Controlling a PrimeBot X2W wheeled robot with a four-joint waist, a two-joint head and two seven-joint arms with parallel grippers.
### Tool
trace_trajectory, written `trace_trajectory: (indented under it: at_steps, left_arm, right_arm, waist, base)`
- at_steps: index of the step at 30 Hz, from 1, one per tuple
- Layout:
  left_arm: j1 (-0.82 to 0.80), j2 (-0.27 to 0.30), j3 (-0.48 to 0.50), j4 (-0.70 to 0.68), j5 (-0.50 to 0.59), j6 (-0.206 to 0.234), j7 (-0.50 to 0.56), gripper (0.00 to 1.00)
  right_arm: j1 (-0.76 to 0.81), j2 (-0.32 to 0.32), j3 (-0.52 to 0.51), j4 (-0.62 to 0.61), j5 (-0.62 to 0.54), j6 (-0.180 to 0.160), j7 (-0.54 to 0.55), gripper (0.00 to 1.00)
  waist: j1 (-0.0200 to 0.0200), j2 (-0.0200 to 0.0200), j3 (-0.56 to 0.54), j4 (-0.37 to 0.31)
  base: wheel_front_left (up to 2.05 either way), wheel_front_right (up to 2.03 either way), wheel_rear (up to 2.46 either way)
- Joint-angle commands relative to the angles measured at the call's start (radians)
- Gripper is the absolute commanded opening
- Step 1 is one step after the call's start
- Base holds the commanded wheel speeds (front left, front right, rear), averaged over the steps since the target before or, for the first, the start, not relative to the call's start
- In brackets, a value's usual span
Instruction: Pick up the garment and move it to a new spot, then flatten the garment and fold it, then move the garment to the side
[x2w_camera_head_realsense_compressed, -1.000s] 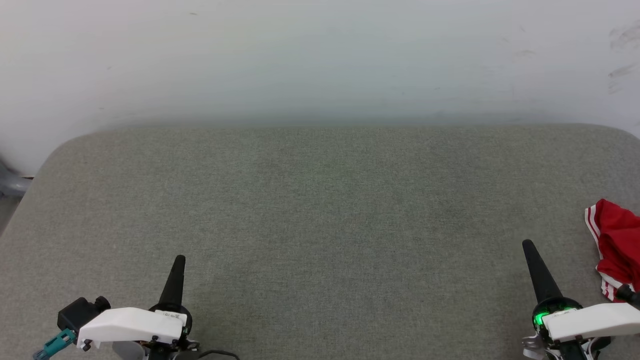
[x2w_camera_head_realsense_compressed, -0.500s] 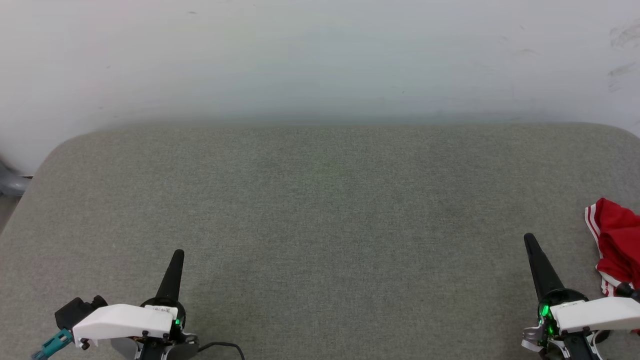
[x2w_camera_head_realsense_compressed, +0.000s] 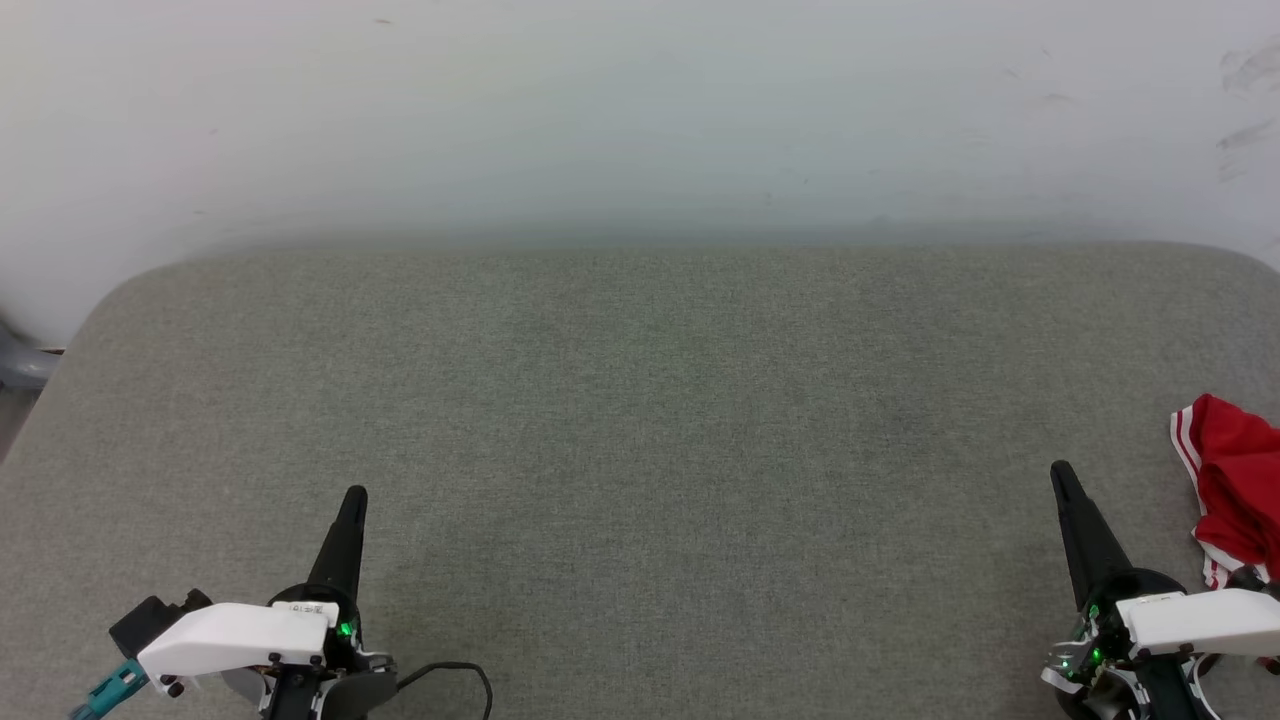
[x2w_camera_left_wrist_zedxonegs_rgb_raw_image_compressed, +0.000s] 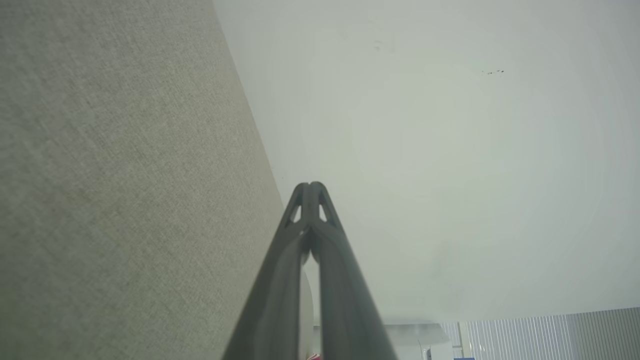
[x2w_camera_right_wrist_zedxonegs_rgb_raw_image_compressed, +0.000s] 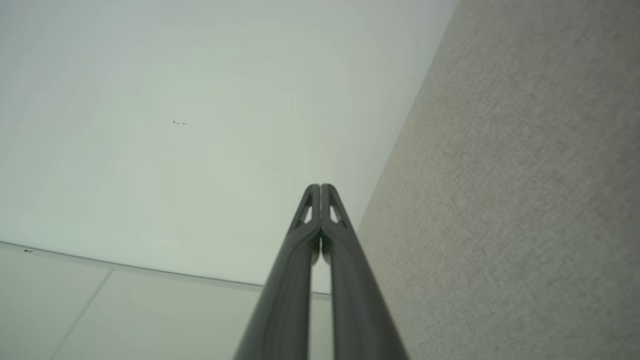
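A bunched red garment with red-white stripe trim lies at the right edge of the grey table, partly cut off by the frame; its lettering and logo are hidden. My right gripper stands at the lower right, just left of the garment and apart from it. In the right wrist view its fingertips are pressed together, shut on nothing. My left gripper is at the lower left, far from the garment. Its fingertips also meet, holding nothing.
A pale wall rises behind the table's far edge. The table's rounded far corners show at left and right. A black cable loops beside my left wrist. A grey object sits off the table's left edge.
Both grippers have turned slightly, their tips a little higher in the head view. The garment has not moved.
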Motion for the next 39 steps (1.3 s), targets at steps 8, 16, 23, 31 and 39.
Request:
trace_trajectory:
  at_steps: [8,16,23,31,39]
  left_arm:
    - [-0.021,-0.005,0.014,0.001,-0.067,-0.013,0.019,0.0]
    - [-0.027,-0.011,0.024,0.003,-0.12,-0.017,0.035,0.0]
    - [-0.027,-0.015,0.032,0.005,-0.163,-0.02,0.046,0.0]
    - [-0.027,-0.016,0.033,0.005,-0.171,-0.022,0.049,0.0]
    - [-0.027,-0.016,0.033,0.005,-0.171,-0.022,0.049,0.0]
  right_arm:
    - [-0.029,-0.001,-0.004,0.019,0.074,0.0,0.01,0.0]
    - [-0.043,0.001,-0.008,0.034,0.129,0.0,0.016,0.0]
    - [-0.048,0.002,-0.011,0.049,0.175,0.0,0.02,0.0]
    - [-0.051,0.004,-0.013,0.051,0.181,0.0,0.023,0.0]
    - [-0.051,0.006,-0.016,0.051,0.178,0.0,0.026,0.0]
  waist:
    - [0.0,0.0,0.002,0.0]
    - [0.0,0.0,0.004,0.0]
    - [0.0,0.0,0.006,-0.001]
    - [0.0,0.0,0.007,-0.001]
    - [0.0,0.0,0.007,-0.001]
  base:
    - [0.0,0.0,0.0]
    - [0.0,0.0,0.0]
    - [0.0,0.0,0.0]
    - [0.0,0.0,0.0]
    - [0.0,0.0,0.0]
